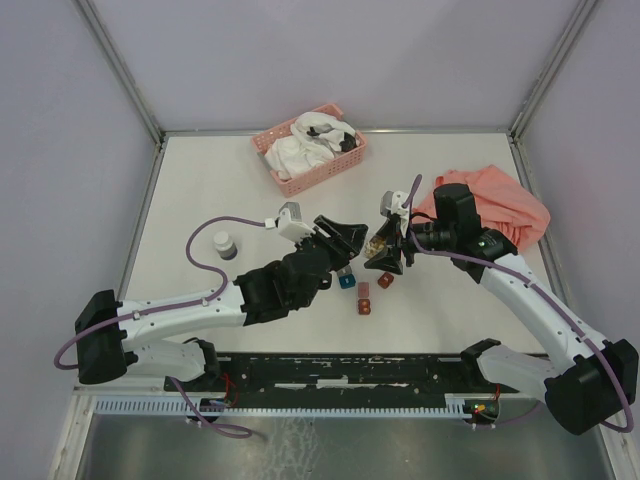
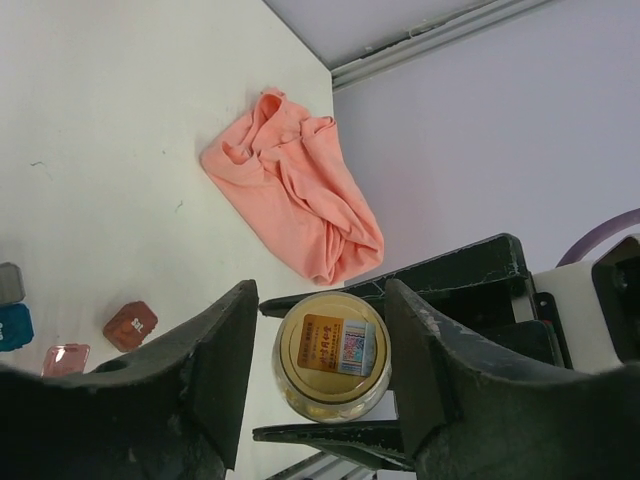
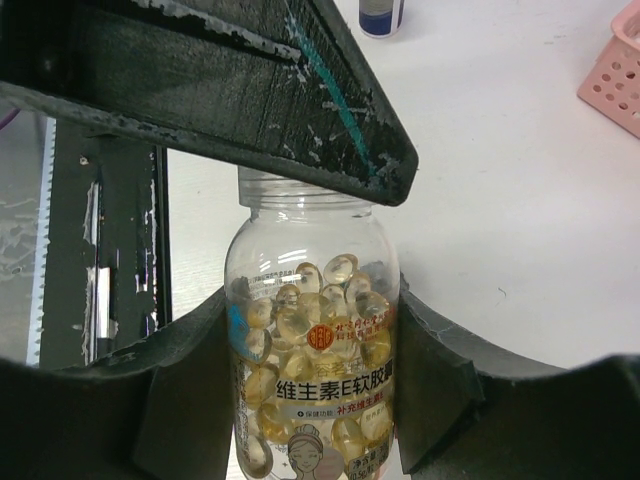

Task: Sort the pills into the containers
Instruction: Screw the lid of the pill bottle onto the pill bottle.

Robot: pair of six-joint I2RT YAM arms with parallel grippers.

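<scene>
The pills [image 3: 300, 320] are amber capsules filling a clear labelled jar [image 3: 312, 350]. My right gripper [image 3: 312, 305] is shut on the jar's body and holds it above the table [image 1: 200, 200]. In the top view the jar [image 1: 380, 248] hangs between the two grippers. My left gripper [image 2: 320, 295] straddles the jar's end [image 2: 332, 350], which bears a gold sticker. Its jaws are open, with a gap on the left side. The containers lie on the table below: grey [image 2: 8, 280], teal [image 2: 12, 325] and dark red [image 2: 130, 325] boxes.
A pink cloth [image 1: 490, 205] lies at the right, behind the right arm. A pink basket [image 1: 310, 150] with white items stands at the back. A small white-capped bottle [image 1: 225, 244] stands behind the left arm. A pale pink clear piece [image 2: 65, 358] lies by the boxes.
</scene>
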